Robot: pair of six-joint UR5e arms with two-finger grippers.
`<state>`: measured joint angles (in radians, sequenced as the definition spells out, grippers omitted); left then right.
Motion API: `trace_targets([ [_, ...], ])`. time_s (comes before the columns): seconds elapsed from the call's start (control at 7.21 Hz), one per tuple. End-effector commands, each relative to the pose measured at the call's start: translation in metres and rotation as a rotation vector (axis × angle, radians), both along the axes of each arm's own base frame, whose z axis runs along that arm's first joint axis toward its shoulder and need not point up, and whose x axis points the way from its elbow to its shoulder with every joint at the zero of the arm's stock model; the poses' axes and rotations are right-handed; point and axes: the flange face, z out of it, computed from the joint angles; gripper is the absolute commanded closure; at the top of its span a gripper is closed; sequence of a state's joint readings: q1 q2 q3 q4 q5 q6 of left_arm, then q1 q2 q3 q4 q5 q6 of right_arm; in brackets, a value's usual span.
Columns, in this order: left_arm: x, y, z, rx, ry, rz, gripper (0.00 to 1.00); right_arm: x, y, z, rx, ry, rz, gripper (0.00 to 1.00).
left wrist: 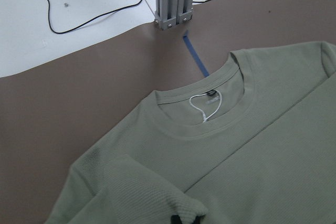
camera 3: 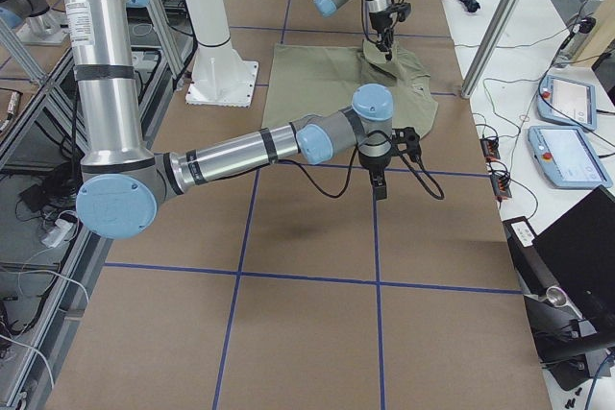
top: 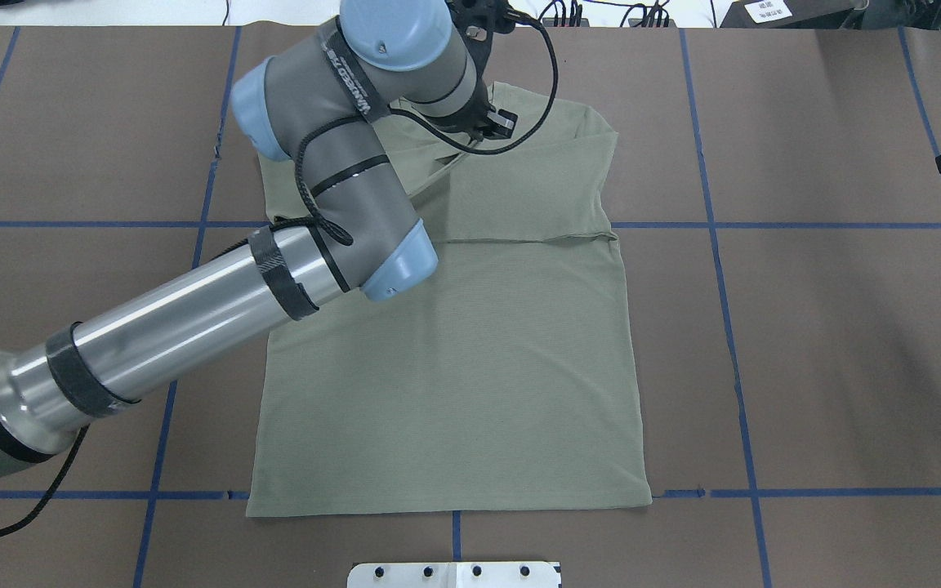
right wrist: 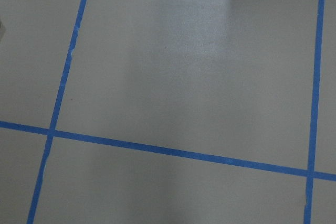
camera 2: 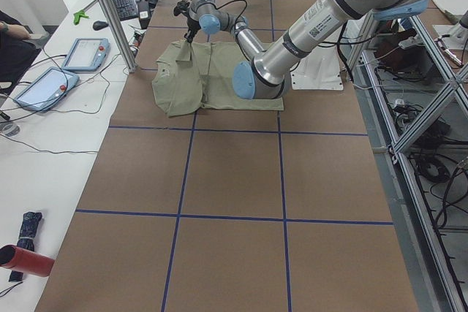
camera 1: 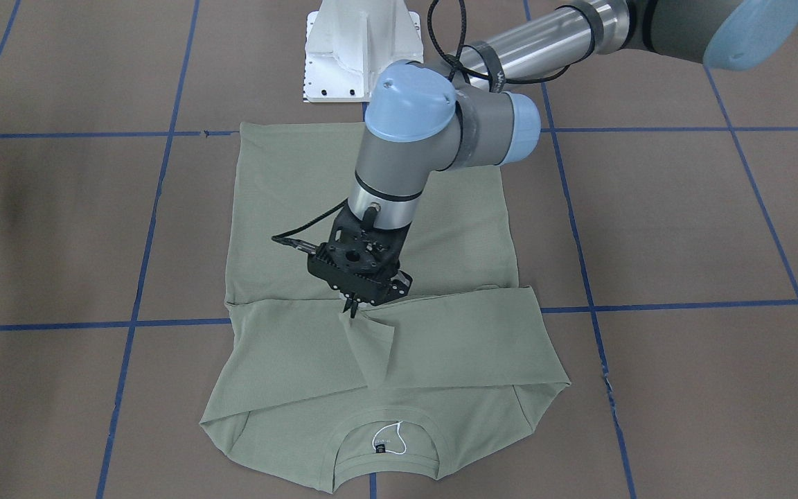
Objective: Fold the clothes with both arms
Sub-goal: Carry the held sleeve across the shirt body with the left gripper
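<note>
Locate the pale sage-green long-sleeved fine-knit shirt [camera 1: 281, 194] spread flat at the middle of the brown paper-covered table [camera 1: 683, 222], among blue tape lines [camera 1: 648, 305]. Hem edge nearest the white metal pedestal [camera 1: 357, 48]; collar at the far end, away from the robot. Both sleeves folded inward across the chest, meeting near the centre. Inside the collar, note the black neck label [left wrist: 212, 93] with its white string loop [left wrist: 197, 107].

Silver-grey left arm [top: 193, 302] with light-blue joint caps: extended from the left over the garment. Black two-finger left gripper [camera 1: 352, 310]: pointed down at the sleeve junction, fingers pinched together on a raised fold of sleeve fabric, cloth drawn into a small peak below the tips. Confirm in the left wrist view: bunched knit wrapped around the dark fingertips [left wrist: 176, 219] at the bottom edge.

Matching right arm [camera 3: 231, 153]: off to the right of the shirt. Black right gripper [camera 3: 378, 189]: pointed down above bare table, apart from the cloth; finger opening impossible to determine from these views. Right wrist view: filled with table surface and tape lines.
</note>
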<state>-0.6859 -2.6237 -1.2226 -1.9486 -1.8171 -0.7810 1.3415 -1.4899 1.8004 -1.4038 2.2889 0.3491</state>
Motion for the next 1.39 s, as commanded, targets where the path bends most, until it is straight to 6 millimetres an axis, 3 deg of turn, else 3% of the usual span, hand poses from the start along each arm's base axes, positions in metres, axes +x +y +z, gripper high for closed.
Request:
trace_targets([
  [0.0,0.055,0.034,-0.01,0.06,0.075,0.063,1.0,0.001,-0.001,0.003,0.0,0.012,0.006,0.0],
  [0.14,0.08,0.052,-0.011,0.097,0.066,0.034,1.0,0.002,-0.001,0.003,-0.002,0.017,0.011,0.0],
  [0.69,0.137,0.1,0.001,0.173,0.108,0.086,1.0,0.003,-0.001,0.005,-0.007,0.022,0.017,0.0],
  [0.83,0.141,0.107,-0.004,0.177,0.12,0.094,0.78,0.002,-0.001,0.004,-0.005,0.026,0.019,0.0],
  [0.97,0.141,0.107,-0.001,0.181,0.126,0.094,0.01,0.002,-0.001,0.005,-0.007,0.026,0.021,0.0],
  [1.25,0.127,0.096,-0.011,0.178,0.149,0.083,0.0,0.001,-0.005,-0.008,0.014,0.019,0.023,0.0],
])
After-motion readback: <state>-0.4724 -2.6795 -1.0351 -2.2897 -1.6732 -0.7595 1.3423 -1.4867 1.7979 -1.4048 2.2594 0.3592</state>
